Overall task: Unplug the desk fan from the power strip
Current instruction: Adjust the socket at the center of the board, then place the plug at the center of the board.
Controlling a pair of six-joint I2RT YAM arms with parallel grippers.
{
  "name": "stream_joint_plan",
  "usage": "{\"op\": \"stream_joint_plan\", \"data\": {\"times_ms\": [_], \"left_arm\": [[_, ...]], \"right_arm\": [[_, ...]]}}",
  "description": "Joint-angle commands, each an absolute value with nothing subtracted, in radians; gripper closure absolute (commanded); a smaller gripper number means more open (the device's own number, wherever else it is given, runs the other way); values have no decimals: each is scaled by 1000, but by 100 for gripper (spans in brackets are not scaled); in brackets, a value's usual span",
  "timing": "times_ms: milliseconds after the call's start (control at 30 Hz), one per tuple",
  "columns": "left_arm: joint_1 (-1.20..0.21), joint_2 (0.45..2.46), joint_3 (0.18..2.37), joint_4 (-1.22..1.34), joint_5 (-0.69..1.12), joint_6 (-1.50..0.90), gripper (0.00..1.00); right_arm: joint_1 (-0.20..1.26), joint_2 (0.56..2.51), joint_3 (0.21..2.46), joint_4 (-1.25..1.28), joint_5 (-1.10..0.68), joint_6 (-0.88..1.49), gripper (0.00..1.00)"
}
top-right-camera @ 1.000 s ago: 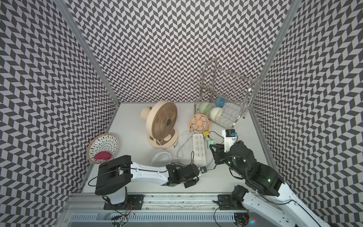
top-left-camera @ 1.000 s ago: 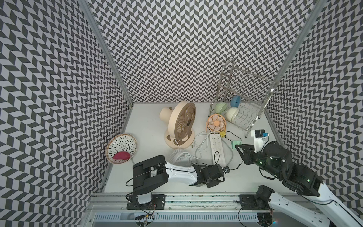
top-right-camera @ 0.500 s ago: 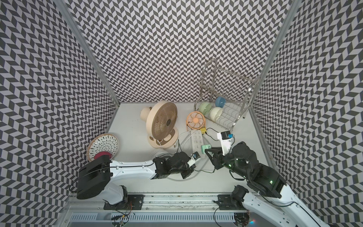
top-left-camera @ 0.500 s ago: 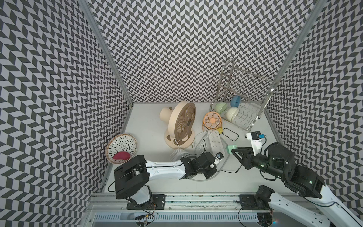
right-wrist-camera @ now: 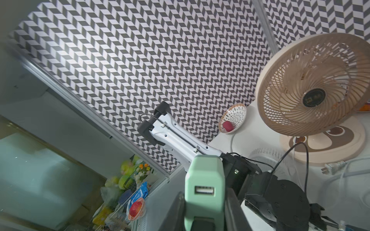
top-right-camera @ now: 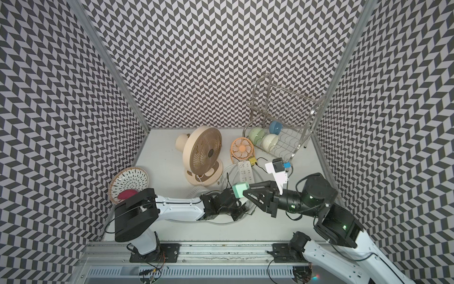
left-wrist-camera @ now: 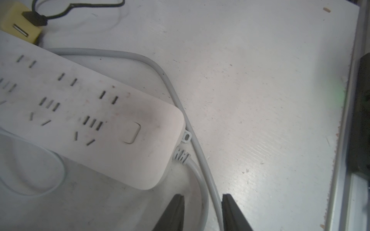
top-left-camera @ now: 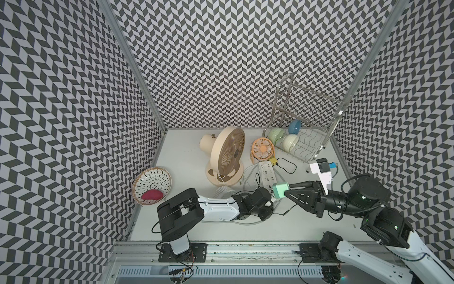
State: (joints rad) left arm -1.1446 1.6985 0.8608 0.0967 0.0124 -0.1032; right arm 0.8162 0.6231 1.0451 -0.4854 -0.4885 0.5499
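A bowl leans on the left wall. The big fan stands on the tabletop. A small white fan is half hidden behind the left arm. The left pincer is released. Its tips stand apart with the white cord between them, and the picture's edge cuts them off. The strip lies flat beside the big fan, its near end hidden behind the green plug. The right pincer is clenched on that plug.
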Motion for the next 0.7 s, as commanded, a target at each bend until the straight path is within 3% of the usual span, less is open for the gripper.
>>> {"op": "stream_joint_plan", "data": {"times_ms": [0, 33, 100, 300, 500, 667], "left_arm": [[-1139, 1590, 817, 163, -14, -132, 49], [-1139, 1554, 800, 168, -26, -137, 45], [-1138, 1460, 753, 185, -63, -153, 27], [-1126, 1213, 611, 229, -172, -184, 11], [-993, 1114, 557, 197, -172, -243, 12], [-981, 908, 462, 294, -250, -276, 15]], "right_arm": [[819, 634, 1063, -406, -518, 549, 82], [819, 640, 1062, -406, -521, 544, 82], [819, 647, 1061, -399, -529, 538, 82], [819, 667, 1041, -364, -561, 518, 82], [818, 700, 968, -287, -575, 526, 82], [825, 769, 810, -317, -480, 521, 83]]}}
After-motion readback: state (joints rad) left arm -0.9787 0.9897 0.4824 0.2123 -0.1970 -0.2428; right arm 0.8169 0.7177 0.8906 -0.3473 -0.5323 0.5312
